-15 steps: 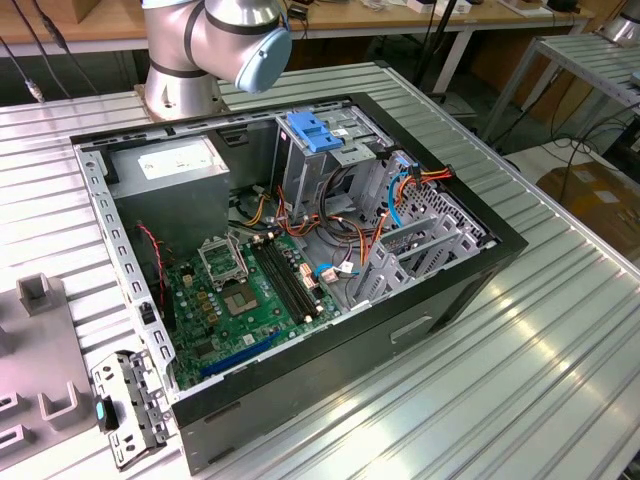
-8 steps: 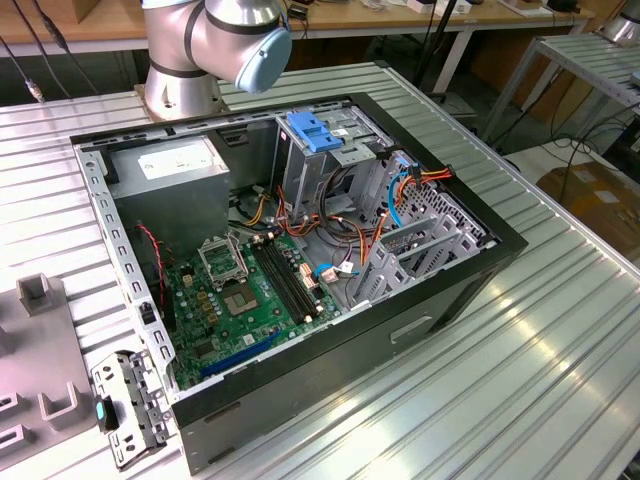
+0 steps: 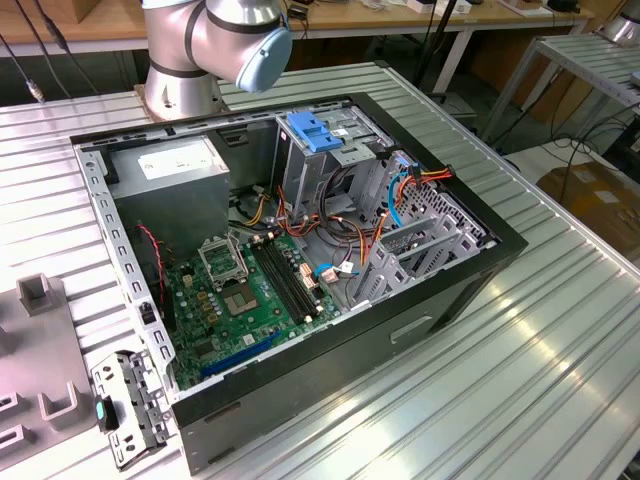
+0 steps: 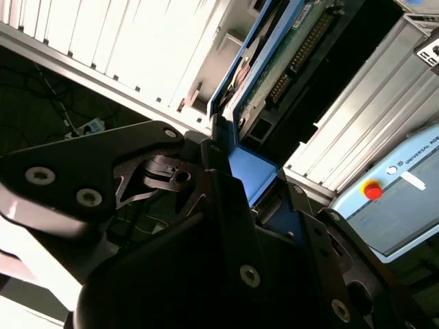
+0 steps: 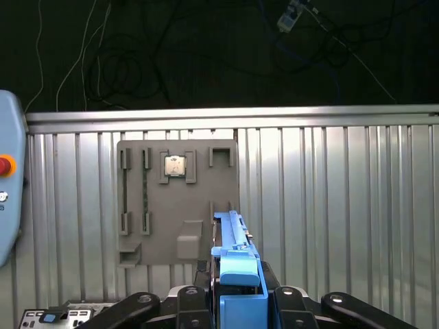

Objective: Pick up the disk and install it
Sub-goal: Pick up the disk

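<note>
My gripper is shut on the disk, held edge-on high above the ribbed table, with its blue side rail between the black fingers. In the second wrist view the disk shows its blue rail and green circuit-board underside, and the gripper clamps its near end. In the exterior view the open computer case lies on the table, with the drive bay at its far side under a light-blue bracket. The arm's base joint stands behind the case.
A grey power-supply box and the green motherboard sit inside the case, with loose cables beside the bay. A grey fixture plate holding a chip lies on the table. A pendant with a red button is nearby.
</note>
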`<control>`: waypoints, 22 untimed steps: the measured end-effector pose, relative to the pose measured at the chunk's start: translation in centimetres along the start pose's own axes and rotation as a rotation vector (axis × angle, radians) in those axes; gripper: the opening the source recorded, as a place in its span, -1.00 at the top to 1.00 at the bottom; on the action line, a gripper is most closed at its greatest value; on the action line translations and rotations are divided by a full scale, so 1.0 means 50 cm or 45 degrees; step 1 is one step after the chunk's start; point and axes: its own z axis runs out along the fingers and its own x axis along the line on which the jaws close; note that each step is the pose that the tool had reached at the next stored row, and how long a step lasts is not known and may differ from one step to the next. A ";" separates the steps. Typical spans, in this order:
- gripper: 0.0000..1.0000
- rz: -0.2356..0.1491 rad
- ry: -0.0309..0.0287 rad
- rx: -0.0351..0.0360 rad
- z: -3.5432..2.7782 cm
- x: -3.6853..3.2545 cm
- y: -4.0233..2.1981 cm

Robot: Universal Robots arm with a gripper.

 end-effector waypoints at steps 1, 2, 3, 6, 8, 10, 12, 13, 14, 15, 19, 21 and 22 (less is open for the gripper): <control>0.26 0.000 0.0000 0.0000 0.000 0.000 -0.003; 0.26 0.000 0.0000 0.0000 0.000 0.000 -0.006; 0.26 0.000 0.0000 0.0000 0.000 0.000 -0.010; 0.26 0.000 0.0001 -0.0001 0.000 -0.001 -0.020; 0.26 0.000 -0.0001 0.0001 0.000 -0.001 -0.028; 0.26 0.000 0.0000 0.0000 0.000 -0.001 -0.034; 0.26 0.000 0.0001 -0.0001 0.000 0.001 -0.037; 0.26 0.000 0.0001 -0.0001 0.000 0.003 -0.038; 0.26 0.000 0.0000 0.0000 0.000 0.004 -0.038; 0.26 0.000 0.0000 -0.0001 0.000 0.007 -0.039; 0.26 0.000 0.0000 -0.0001 0.000 0.017 -0.041; 0.26 0.000 0.0000 0.0000 0.000 0.020 -0.046; 0.26 0.000 0.0000 0.0000 0.000 0.020 -0.049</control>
